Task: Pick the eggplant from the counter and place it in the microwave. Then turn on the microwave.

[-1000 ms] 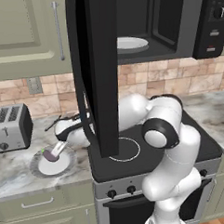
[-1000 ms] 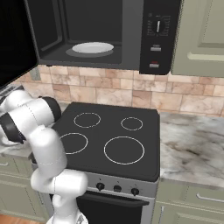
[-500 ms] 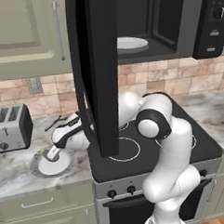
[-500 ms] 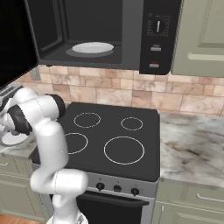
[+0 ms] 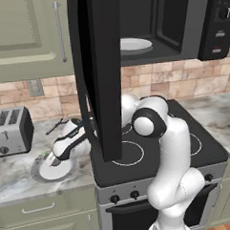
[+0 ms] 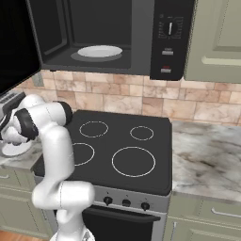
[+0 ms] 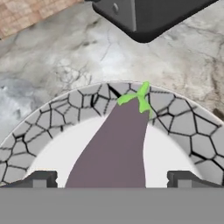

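Observation:
The dark purple eggplant (image 7: 114, 146) with its green stem tip lies on a white plate (image 7: 52, 118) with a grey mosaic rim. My gripper (image 7: 111, 180) is open, and its two fingertips (image 7: 40, 179) stand wide on either side of the eggplant's near end. In the left base view my gripper (image 5: 55, 160) is low over the plate (image 5: 46, 173) on the counter (image 5: 15, 182), left of the stove, and it covers the eggplant. The microwave (image 5: 146, 36) hangs above the stove. Its black door (image 5: 99, 74) is swung wide open and a white turntable (image 6: 100, 51) lies inside.
A silver toaster (image 5: 11, 131) stands at the back left of the counter, and a dark grey box (image 7: 144, 15) lies beyond the plate in the hand view. The black stovetop (image 6: 122, 150) lies to the right of the plate (image 6: 13, 149). The microwave's control panel (image 6: 170, 37) is on its right.
The arm has reached further left and down, bringing the hand low over the plate and the eggplant. The jaws have stayed open.

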